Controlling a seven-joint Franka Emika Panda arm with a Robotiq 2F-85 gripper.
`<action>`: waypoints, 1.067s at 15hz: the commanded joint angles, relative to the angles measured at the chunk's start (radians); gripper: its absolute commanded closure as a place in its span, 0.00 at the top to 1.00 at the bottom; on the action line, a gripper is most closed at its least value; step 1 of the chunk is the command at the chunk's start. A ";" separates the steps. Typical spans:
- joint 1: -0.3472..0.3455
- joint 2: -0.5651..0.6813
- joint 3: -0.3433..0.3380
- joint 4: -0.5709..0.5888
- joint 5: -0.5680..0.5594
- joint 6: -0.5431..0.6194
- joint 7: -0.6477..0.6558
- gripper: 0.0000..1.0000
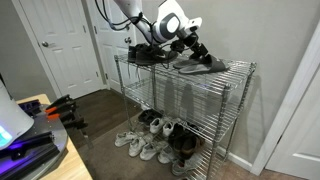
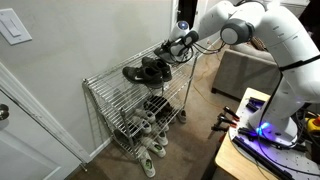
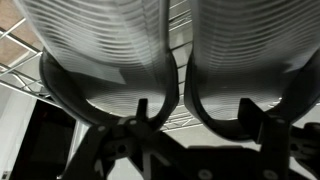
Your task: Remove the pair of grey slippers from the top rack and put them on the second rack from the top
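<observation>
Pair of grey slippers (image 1: 207,64) lying side by side on top rack (image 1: 238,68), not yet reaching second rack from the top (image 1: 190,106). Gripper (image 1: 196,52) hovering just over them, fingers (image 3: 140,110) standing wide, visibly clamping nothing. Lifting and transfer both remaining.

White panelled door (image 1: 65,45) stands shut at far left, and a wall switch (image 2: 12,28) shows near left. Black lace-up shoes (image 2: 148,70) sit up high, side by side. Down low, white sneakers (image 1: 140,145) cluster left, with dark shoes (image 1: 182,145) just right of them. A wooden desk (image 2: 228,160) near right carries glowing electronics (image 2: 262,130), and there's a grey couch (image 2: 243,70) beyond.
</observation>
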 commanded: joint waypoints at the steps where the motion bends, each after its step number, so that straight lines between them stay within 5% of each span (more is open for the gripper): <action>1: -0.041 0.012 0.035 0.035 0.031 -0.001 -0.026 0.60; 10: -0.071 -0.029 0.039 -0.017 0.036 0.018 -0.032 0.05; 16: -0.065 -0.167 0.056 -0.136 0.028 0.001 -0.053 0.04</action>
